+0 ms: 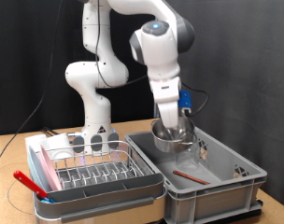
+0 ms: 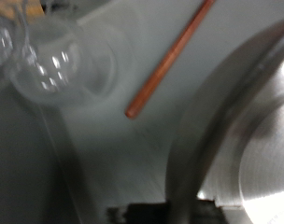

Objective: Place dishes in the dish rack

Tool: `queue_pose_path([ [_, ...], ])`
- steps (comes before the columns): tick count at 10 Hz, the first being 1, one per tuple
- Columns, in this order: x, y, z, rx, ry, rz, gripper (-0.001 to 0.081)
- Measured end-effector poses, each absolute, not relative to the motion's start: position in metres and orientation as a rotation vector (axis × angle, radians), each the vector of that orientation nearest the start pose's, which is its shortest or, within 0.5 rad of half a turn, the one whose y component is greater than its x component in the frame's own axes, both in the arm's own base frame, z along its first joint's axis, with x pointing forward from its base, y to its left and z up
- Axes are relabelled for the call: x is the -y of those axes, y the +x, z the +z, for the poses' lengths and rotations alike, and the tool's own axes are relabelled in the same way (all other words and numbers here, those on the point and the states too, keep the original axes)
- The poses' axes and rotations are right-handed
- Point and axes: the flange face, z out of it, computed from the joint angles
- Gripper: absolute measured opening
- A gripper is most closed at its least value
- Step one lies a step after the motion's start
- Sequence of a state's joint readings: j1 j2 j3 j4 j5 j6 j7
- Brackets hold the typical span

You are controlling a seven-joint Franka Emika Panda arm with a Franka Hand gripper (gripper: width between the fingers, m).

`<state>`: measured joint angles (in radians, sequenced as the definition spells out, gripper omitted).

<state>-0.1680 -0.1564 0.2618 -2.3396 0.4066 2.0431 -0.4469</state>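
Black curtain behind, wooden table below: the gripper (image 1: 174, 131) hangs above the grey tub (image 1: 226, 187), fingers clamped on the steel bowl (image 1: 174, 140) rim (bowl directly beneath); the dish rack (image 1: 95, 173) lies toward the exterior view's left.

White jointed arm (image 1: 105, 70), rounded segments, blue-lit wrist.
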Motion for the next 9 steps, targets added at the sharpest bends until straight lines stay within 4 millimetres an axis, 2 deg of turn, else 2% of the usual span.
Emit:
queue_pose_path([
  [3, -0.041, 0.448, 0.408, 0.582, -2.787, 0.077, 0.0009],
  [5, -0.043, 0.446, 0.402, 0.608, -2.782, 0.117, 0.0009],
  [6, -0.042, 0.437, 0.395, 0.68, -2.769, 0.183, 0.0009],
  [8, -0.027, 0.413, 0.384, 0.82, -2.737, 0.324, 0.0009],
  [9, -0.015, 0.404, 0.383, 0.833, -2.74, 0.358, 0.0009],
])
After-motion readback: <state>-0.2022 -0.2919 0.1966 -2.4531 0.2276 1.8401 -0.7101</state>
